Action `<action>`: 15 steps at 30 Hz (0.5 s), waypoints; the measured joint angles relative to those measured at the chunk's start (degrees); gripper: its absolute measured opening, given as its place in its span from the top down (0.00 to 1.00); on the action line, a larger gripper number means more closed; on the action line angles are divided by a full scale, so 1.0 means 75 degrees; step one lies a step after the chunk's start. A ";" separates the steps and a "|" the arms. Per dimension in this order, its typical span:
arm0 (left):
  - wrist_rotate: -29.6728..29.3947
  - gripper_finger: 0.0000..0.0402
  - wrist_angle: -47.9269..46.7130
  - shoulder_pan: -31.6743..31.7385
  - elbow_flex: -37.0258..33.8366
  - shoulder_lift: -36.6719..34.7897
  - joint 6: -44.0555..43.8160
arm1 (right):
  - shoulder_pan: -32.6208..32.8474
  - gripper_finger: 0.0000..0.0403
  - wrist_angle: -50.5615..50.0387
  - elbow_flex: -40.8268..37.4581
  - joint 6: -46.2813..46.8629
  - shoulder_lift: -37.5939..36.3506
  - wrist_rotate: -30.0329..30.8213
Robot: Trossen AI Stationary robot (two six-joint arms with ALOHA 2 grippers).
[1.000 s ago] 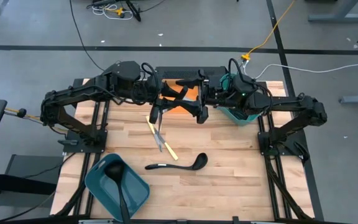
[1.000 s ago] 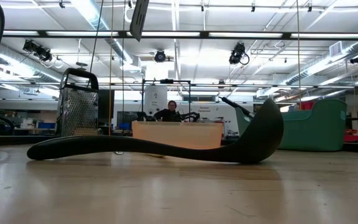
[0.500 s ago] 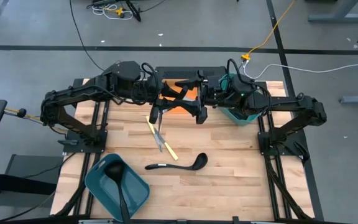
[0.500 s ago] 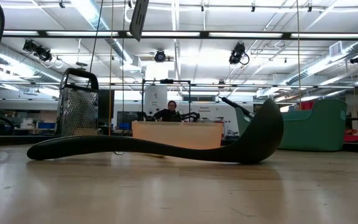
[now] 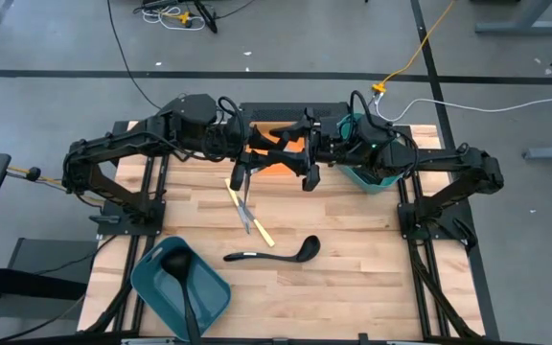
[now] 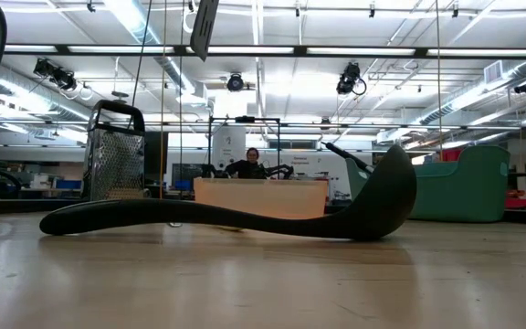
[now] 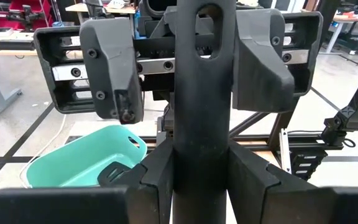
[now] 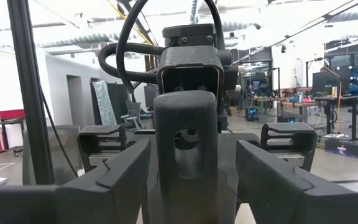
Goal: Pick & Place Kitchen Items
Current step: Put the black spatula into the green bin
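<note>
My left gripper (image 5: 268, 151) is shut on a black utensil (image 7: 199, 93), held in the air over the orange tray (image 5: 293, 142) at the table's far middle. Its handle's end with the hanging hole (image 7: 207, 20) reaches between the fingers (image 7: 112, 62) of my right gripper (image 5: 301, 159). These fingers are open and stand on either side of it. In the right wrist view the same holed end (image 8: 185, 142) shows between my right gripper's spread fingers. A flat dark end (image 6: 204, 27) hangs at the top of the low view. A black ladle (image 5: 271, 253) lies on the table, bowl end up. My left gripper pinches the black utensil's handle (image 7: 199, 134) between its two fingers (image 7: 160, 177), some way back from the holed end. The fingers point level toward the table's right side and lie across the handle. The utensil is lifted clear of the table and the tray.
A yellow-handled piece and silver cutlery (image 5: 248, 213) lie crossed mid-table. A teal bin (image 5: 182, 284) at the near left holds a black ladle. Another teal bin (image 5: 364, 163) stands at the far right. A metal grater (image 6: 115, 151) and a distant person (image 6: 249, 163) show in the low view.
</note>
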 joint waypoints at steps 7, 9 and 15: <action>0.0000 0.70 -0.0003 -0.0003 0.0000 0.0000 -0.0020 | 0.0000 0.48 0.0000 0.0000 0.0000 0.0000 0.0000; 0.0000 0.70 -0.0003 0.0000 0.0000 0.0000 -0.0017 | 0.0000 0.50 0.0000 0.0000 0.0000 0.0000 0.0000; -0.0003 0.70 -0.0003 -0.0002 0.0000 0.0000 -0.0013 | 0.0000 0.55 0.0000 0.0000 0.0003 0.0000 0.0000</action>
